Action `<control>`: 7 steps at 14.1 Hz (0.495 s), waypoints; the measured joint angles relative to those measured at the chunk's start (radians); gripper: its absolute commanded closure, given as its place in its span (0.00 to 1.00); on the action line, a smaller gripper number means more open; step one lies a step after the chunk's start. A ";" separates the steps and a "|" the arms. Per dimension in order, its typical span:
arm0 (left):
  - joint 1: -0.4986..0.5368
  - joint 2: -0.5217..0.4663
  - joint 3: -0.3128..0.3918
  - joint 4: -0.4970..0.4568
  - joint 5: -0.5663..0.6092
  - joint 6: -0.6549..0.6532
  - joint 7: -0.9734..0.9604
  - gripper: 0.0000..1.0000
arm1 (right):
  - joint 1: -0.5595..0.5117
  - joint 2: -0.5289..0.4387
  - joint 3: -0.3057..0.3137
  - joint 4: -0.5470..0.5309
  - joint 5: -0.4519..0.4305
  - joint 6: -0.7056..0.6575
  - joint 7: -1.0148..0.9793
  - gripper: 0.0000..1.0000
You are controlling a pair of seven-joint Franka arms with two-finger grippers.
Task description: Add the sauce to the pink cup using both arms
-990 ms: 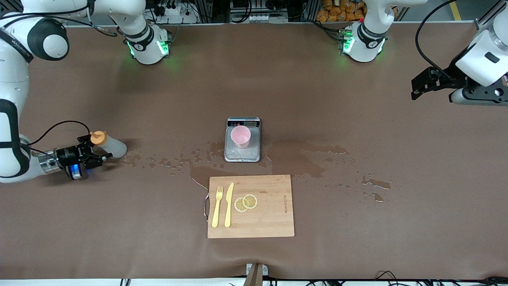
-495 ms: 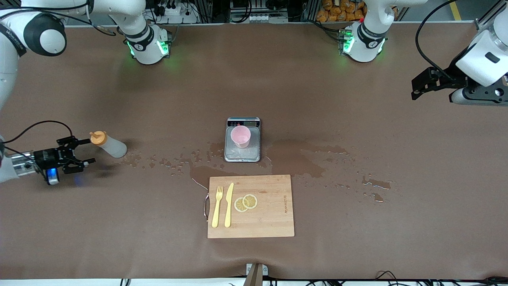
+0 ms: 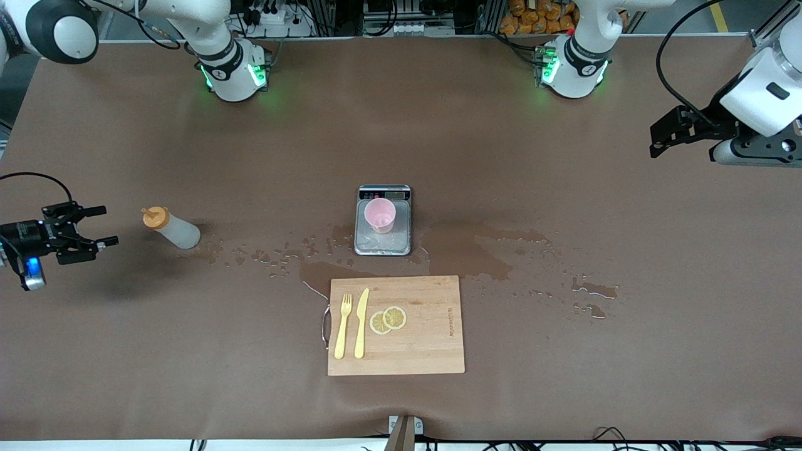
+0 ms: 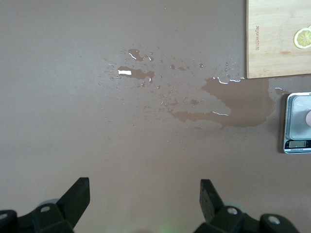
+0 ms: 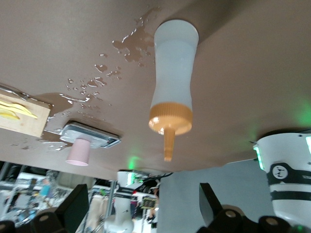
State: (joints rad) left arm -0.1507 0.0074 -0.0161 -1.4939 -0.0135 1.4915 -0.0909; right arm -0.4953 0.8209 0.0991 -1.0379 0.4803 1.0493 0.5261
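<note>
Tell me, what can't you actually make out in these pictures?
- Pink cup: whether any sauce is inside; front view too small, right wrist view shows only its outside.
- Scale display: digits too small in every view.
- Sauce bottle: fill level unclear through its cloudy wall.
- Right gripper: its arm is cut off by the front view's edge.

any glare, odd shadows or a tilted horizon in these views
Front view: even overhead light, green glow at both arm bases, glints on the spilled liquid, a soft shadow beside the sauce bottle. Left wrist view: bright specks of glare on the puddles. Right wrist view: the scene shows upside down, so the bottle and pink cup seem to hang from the table.
</note>
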 measured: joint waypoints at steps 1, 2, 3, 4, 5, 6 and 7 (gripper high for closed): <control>0.000 0.000 0.001 0.000 0.000 0.000 0.000 0.00 | 0.024 -0.024 0.002 0.009 -0.029 -0.008 0.000 0.00; 0.000 0.000 0.002 0.000 0.000 0.000 0.000 0.00 | 0.054 -0.055 0.004 0.016 -0.061 -0.011 0.000 0.00; 0.000 0.000 0.004 0.000 0.000 0.000 0.000 0.00 | 0.088 -0.092 0.006 0.022 -0.090 -0.013 0.000 0.00; 0.000 0.000 0.005 0.000 0.000 0.000 0.000 0.00 | 0.122 -0.133 0.007 0.024 -0.107 -0.014 0.004 0.00; 0.000 0.000 0.005 0.000 0.000 0.000 0.000 0.00 | 0.156 -0.177 0.007 0.025 -0.118 -0.016 0.014 0.00; 0.000 0.000 0.006 0.000 0.000 0.000 0.000 0.00 | 0.191 -0.218 0.007 0.024 -0.133 -0.020 0.023 0.00; 0.000 0.000 0.006 0.000 0.000 0.000 0.000 0.00 | 0.223 -0.249 0.007 0.024 -0.150 -0.021 0.041 0.00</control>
State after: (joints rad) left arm -0.1505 0.0074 -0.0104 -1.4939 -0.0135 1.4915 -0.0909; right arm -0.2724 0.5717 0.1062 -1.0143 0.3301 1.0283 0.5671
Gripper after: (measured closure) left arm 0.000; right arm 0.000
